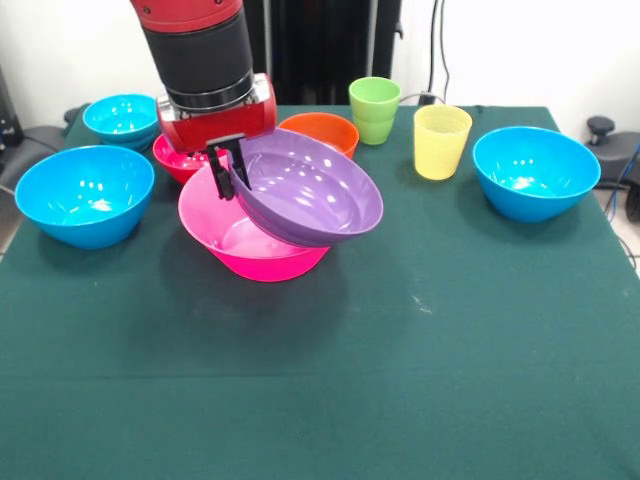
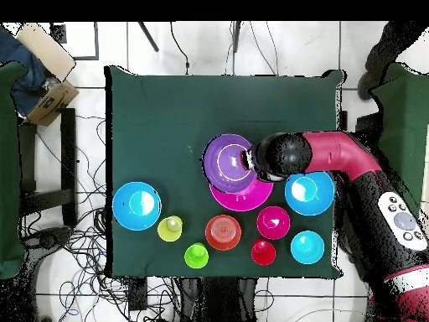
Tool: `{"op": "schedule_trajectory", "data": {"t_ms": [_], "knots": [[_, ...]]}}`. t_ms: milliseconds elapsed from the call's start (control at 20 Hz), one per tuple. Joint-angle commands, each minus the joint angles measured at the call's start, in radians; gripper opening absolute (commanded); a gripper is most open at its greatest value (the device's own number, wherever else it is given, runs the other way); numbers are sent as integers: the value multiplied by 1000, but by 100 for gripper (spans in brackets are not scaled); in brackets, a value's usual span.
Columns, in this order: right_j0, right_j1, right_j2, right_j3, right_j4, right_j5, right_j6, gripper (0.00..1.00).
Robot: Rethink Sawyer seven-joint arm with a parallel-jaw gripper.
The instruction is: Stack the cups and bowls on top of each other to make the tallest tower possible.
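Note:
My gripper is shut on the left rim of the wide purple bowl and holds it tilted, partly over the large pink bowl. Overhead, the gripper holds the purple bowl, which overlaps the pink bowl. Two blue bowls sit at the left and right. The cyan bowl, magenta-red bowl, orange bowl, green cup and yellow cup stand along the far side. The red cup shows only overhead.
The green cloth table is bare across its near half in the front view. Cables and chair legs lie on the floor around the table overhead. An open cardboard box shows at the overhead view's upper left edge.

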Motion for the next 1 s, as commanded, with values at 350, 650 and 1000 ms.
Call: {"op": "schedule_trajectory", "data": {"t_ms": [350, 650, 1000], "knots": [[-19, -17, 44, 7, -39, 83, -326, 0], [-34, -13, 51, 7, -48, 85, -345, 0], [-38, -5, 48, 5, -64, 80, -347, 0]]}}
